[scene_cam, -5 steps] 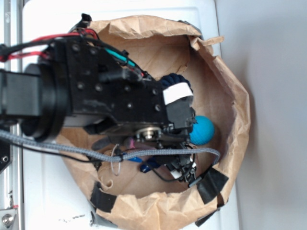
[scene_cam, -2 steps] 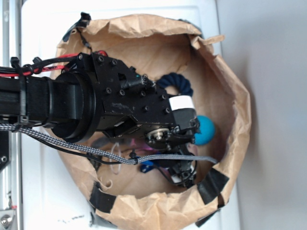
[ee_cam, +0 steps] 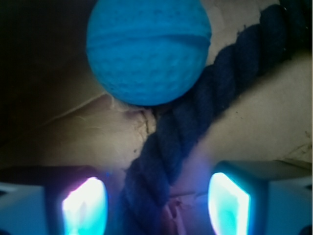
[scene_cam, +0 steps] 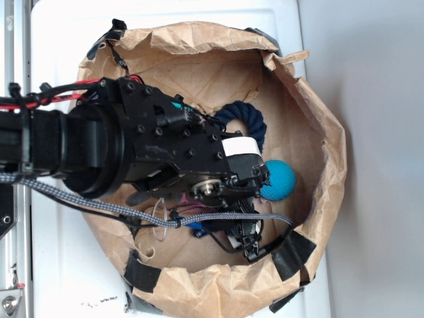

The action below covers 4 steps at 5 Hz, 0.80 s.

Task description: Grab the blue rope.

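The blue rope [ee_cam: 195,107] is a thick navy twisted cord running diagonally across the bag floor in the wrist view. Its lower stretch lies between my two lit fingers, with a gap on each side. My gripper [ee_cam: 156,205] is open and straddles it. From above, only the rope's curved loop [scene_cam: 245,119] shows past the black gripper body [scene_cam: 248,182]. A bright blue capped end [scene_cam: 197,228] peeks out below the arm. The rest of the rope is hidden under the arm.
A round teal ball [scene_cam: 277,180] lies right beside the rope and just ahead of the fingers [ee_cam: 149,49]. Everything sits inside a crumpled brown paper bag [scene_cam: 324,165] with black tape, whose walls ring the gripper. A white string loop [scene_cam: 158,222] shows under the arm.
The arm has dropped lower into the bag and shifted slightly left. More of the rope's loop shows above the gripper body now. Rope and ball have stayed put.
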Tool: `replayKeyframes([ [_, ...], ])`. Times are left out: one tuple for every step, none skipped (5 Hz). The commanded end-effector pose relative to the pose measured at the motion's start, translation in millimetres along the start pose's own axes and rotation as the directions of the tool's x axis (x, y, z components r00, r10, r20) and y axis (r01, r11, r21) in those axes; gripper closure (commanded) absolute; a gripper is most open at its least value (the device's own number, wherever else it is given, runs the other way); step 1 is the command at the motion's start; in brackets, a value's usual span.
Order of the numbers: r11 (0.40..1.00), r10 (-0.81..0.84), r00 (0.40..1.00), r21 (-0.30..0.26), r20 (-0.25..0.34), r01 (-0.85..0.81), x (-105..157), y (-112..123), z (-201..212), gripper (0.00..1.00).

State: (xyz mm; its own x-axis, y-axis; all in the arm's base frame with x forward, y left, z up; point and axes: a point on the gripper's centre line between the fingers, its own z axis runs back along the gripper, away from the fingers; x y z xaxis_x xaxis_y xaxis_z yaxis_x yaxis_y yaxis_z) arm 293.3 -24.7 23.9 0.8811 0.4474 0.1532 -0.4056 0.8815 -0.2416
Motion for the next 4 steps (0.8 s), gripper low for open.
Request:
replayKeyframes([
  [1.0,0.015,0.999,-0.024,0.046,-0.014,5.5,8.7,8.7,1.0],
  [0.999,0.022,0.998,-0.031,0.054,-0.02,6.1,9.8,11.5,1.0],
  [0.999,0.034,0.998,-0.036,0.061,-0.031,8.1,11.4,13.3,1.0],
  [0.998,0.043,0.997,-0.043,0.06,-0.041,8.7,11.1,18.1,1.0],
])
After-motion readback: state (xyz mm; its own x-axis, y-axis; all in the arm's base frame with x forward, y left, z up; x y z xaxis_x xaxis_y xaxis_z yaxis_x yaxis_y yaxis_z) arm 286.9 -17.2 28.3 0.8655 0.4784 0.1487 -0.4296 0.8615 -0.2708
